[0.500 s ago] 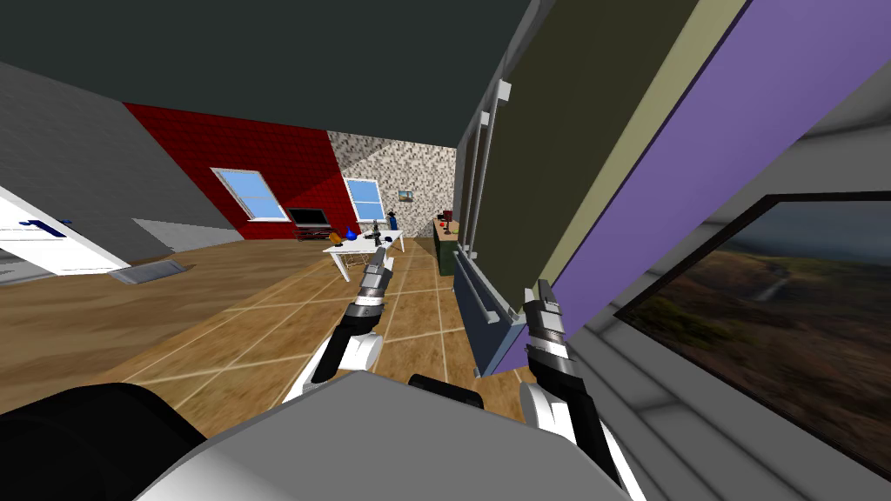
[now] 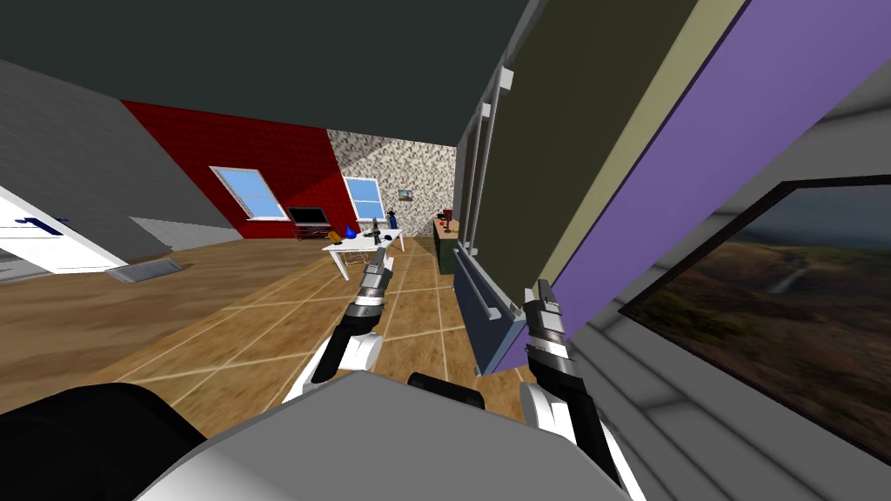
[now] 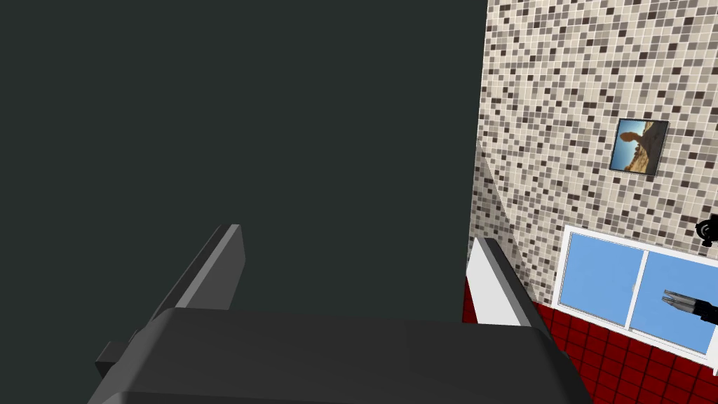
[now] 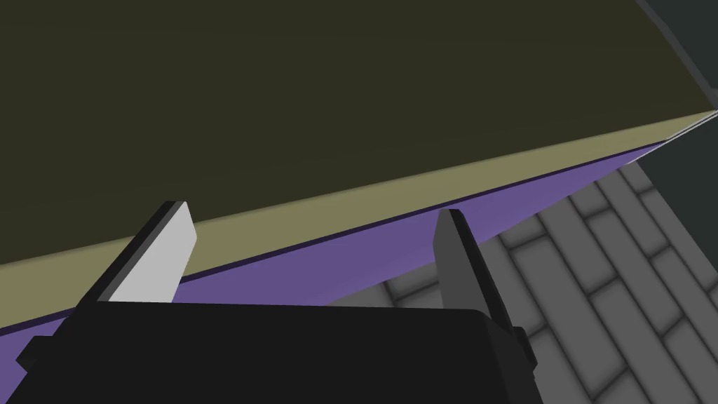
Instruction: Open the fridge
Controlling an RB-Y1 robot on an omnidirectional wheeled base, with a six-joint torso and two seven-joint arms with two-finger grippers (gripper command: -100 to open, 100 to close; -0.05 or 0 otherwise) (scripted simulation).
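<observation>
Standing close beside the tall fridge (image 2: 566, 130), the robot holds both arms out low ahead of it. The fridge rises at the robot's right, its purple side turned to the camera and its broad olive-dark front facing across the tiled floor (image 2: 418, 313). Long pale vertical handles (image 2: 490, 148) run down that front, above a dark blue lower panel (image 2: 483, 317) that carries a horizontal bar (image 2: 477, 283).

The right gripper (image 2: 540, 289) hovers near the fridge's lower corner, just beside the blue panel and touching nothing. Its wrist view shows the two fingers (image 4: 165, 245) spread wide apart, nothing between them, and aimed up along the olive front. There a tan strip (image 4: 421, 182) meets the fridge's purple side (image 2: 696, 148) and grey brickwork (image 4: 596, 245).

The left gripper (image 2: 379, 254) reaches out over the floor, well apart from the fridge, with its fingers likewise parted and empty.

A framed landscape (image 2: 783, 304) hangs at the far right. Across the room, a white table (image 2: 365, 244) holding small objects stands before a red wall (image 2: 261, 156).
</observation>
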